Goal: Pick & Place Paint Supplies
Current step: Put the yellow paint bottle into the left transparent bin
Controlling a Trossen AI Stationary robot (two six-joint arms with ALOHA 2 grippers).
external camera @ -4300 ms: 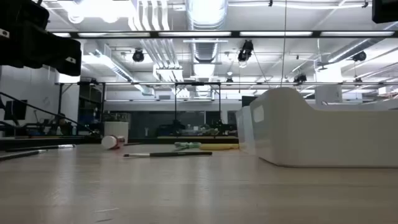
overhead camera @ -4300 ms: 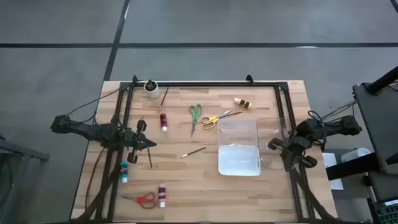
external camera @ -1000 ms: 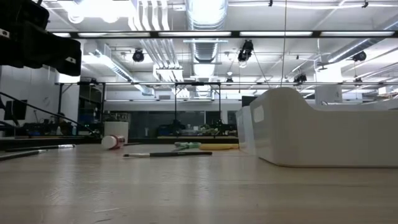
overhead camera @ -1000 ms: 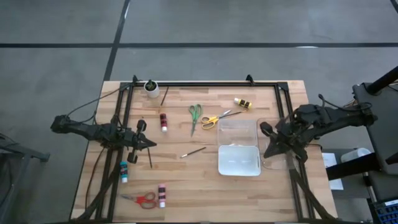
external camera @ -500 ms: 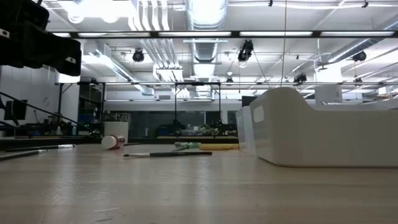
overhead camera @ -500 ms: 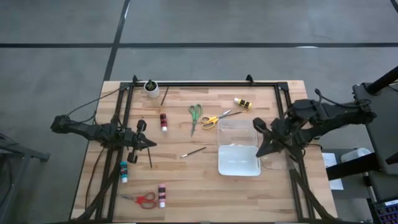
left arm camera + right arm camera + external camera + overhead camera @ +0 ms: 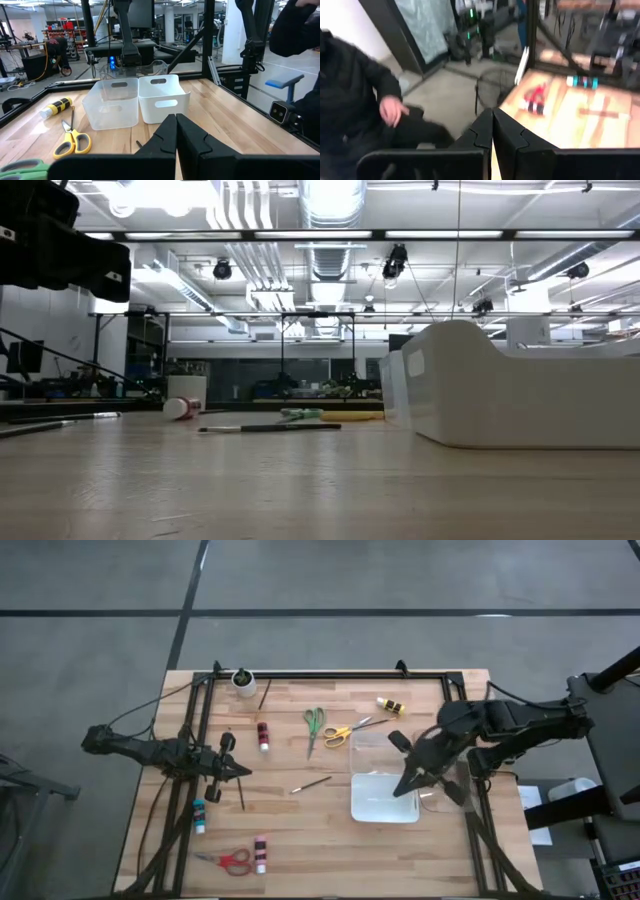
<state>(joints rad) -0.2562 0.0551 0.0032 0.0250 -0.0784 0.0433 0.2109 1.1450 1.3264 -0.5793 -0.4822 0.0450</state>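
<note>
My left gripper [image 7: 246, 772] [image 7: 176, 125] waits shut and level at the table's left. My right gripper [image 7: 400, 790] [image 7: 492, 119] is shut and hangs above the white bin [image 7: 384, 798], touching nothing. Lying flat on the wood are a red bottle [image 7: 263, 735], a teal bottle [image 7: 199, 816], a second red bottle [image 7: 260, 854], red scissors [image 7: 233, 861], green scissors [image 7: 314, 727], yellow scissors [image 7: 343, 733], a yellow-and-black bottle [image 7: 390, 706] and a thin brush [image 7: 312, 783]. Another brush [image 7: 264, 694] lies at the back left.
A clear bin [image 7: 382, 748] stands just behind the white bin. A small white cup [image 7: 243, 679] sits at the far left corner. A black frame [image 7: 330, 674] rims the table. A person in dark clothes [image 7: 355, 100] shows beyond the table in the right wrist view.
My right gripper has risen and gone from the table's right edge toward the left, coming over the white bin. It has turned a good way and stays shut. My left arm and the supplies have kept still.
</note>
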